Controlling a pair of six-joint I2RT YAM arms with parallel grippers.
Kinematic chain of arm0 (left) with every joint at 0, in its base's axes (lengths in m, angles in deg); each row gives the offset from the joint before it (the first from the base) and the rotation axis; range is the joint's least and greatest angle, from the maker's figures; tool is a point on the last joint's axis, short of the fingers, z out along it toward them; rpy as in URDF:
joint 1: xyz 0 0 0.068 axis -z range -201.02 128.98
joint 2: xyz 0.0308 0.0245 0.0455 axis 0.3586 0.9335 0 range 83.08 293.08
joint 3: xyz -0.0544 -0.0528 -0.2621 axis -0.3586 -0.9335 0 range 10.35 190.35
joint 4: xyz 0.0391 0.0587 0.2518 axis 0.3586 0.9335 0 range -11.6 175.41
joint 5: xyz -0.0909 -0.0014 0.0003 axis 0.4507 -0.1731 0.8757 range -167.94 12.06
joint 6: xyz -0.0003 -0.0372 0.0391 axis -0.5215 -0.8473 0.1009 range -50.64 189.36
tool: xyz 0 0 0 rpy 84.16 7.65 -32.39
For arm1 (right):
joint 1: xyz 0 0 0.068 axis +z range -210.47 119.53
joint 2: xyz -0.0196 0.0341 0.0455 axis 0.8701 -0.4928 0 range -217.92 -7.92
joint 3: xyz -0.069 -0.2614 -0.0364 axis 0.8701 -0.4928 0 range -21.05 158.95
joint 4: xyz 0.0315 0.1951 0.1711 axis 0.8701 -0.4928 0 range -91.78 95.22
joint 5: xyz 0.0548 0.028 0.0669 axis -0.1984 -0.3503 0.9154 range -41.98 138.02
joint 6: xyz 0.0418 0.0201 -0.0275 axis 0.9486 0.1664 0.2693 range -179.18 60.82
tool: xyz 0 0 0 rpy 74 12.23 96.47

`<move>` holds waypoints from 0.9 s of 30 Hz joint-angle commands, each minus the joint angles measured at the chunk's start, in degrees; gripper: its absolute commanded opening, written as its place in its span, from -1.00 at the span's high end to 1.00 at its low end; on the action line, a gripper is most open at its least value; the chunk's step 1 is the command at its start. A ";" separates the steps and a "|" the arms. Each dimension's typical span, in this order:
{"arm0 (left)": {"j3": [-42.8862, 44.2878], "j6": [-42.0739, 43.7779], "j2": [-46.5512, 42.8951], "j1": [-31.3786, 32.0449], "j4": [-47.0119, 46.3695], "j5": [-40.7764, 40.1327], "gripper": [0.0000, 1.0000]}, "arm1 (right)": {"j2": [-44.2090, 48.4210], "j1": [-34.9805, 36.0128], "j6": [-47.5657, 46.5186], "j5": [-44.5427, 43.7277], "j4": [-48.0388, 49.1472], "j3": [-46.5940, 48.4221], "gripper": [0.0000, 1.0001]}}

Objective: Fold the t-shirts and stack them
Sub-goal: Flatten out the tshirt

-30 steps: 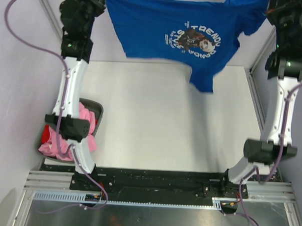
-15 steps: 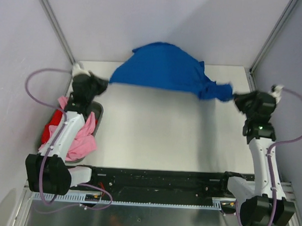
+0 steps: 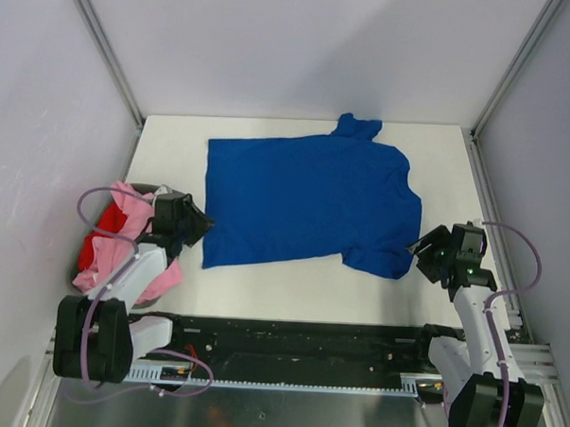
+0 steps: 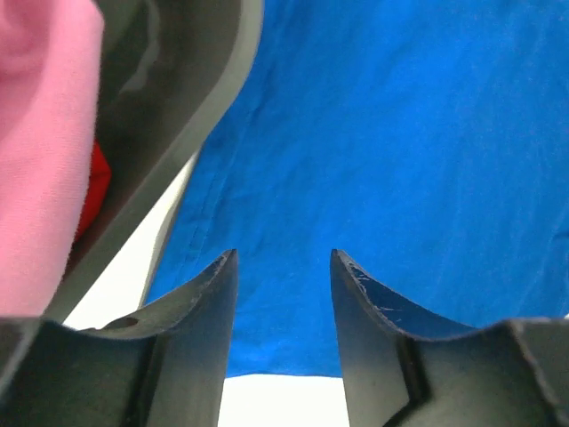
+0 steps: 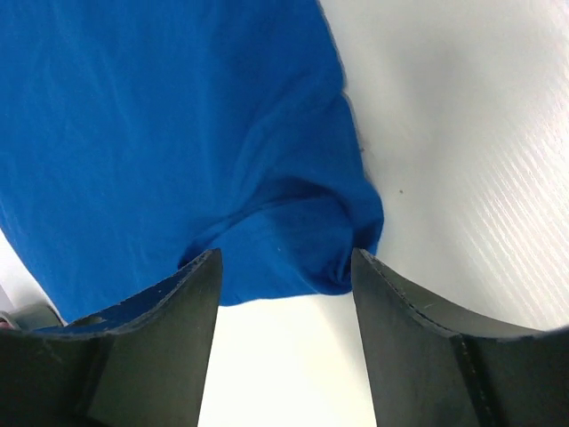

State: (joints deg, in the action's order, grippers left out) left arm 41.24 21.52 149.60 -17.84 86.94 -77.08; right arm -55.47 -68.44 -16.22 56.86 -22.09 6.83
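The royal blue t-shirt [image 3: 304, 200] lies spread flat on the white table, plain side up, one sleeve bunched at the far edge. My left gripper [image 3: 201, 231] sits low at the shirt's near left corner, jaws open and empty, with blue cloth [image 4: 373, 133] just ahead of the fingertips. By the folded near right sleeve [image 5: 293, 240], my right gripper [image 3: 422, 250] is likewise open and holds nothing. A pink t-shirt [image 3: 132, 240] and a red one [image 3: 107, 227] are heaped in the dark bin [image 4: 178, 98] on the left.
Metal frame posts [image 3: 103, 50] rise at the table's far corners. A black rail [image 3: 298, 337] with the arm bases runs along the near edge. The bin with the pink and red cloth stands close beside my left arm.
The blue shirt, held up stretched between both grippers a second ago, was swung down and now lies flat on the table. Both grippers have let go and opened at its near corners.
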 commanded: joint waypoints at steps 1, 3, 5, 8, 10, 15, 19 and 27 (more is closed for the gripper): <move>3.46 4.12 -5.25 -0.41 0.68 1.54 -0.05 | -3.04 0.25 -2.28 -1.75 4.65 4.14 -0.28; 5.29 6.19 -6.18 -0.14 2.34 2.15 -0.07 | -7.35 0.65 -3.13 -3.82 5.98 5.62 -0.27; 6.80 8.31 -7.14 1.10 3.63 2.62 -0.08 | -11.29 1.08 -3.18 -4.20 7.34 6.53 -0.18; 8.52 10.44 -6.76 4.65 4.60 2.08 -0.07 | -15.78 4.88 -2.34 -5.01 10.27 6.78 0.00; 9.26 10.62 -5.02 7.24 4.75 1.72 -0.06 | -18.03 9.68 -1.78 -7.47 11.36 7.04 0.01; 11.55 10.40 0.90 14.17 4.66 0.67 -0.05 | -22.98 15.79 -1.93 -15.23 9.72 7.27 -0.05; 14.49 10.46 5.97 19.79 4.38 -0.42 -0.04 | -24.01 16.95 -2.92 -18.70 8.26 7.27 -0.11; 19.49 9.43 15.67 25.94 3.91 -2.25 -0.03 | -24.44 21.52 -2.49 -20.45 6.16 6.90 -0.04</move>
State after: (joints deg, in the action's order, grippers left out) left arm 57.55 30.42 162.82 6.75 91.73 -76.90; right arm -79.51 -49.86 -18.74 39.59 -14.38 12.21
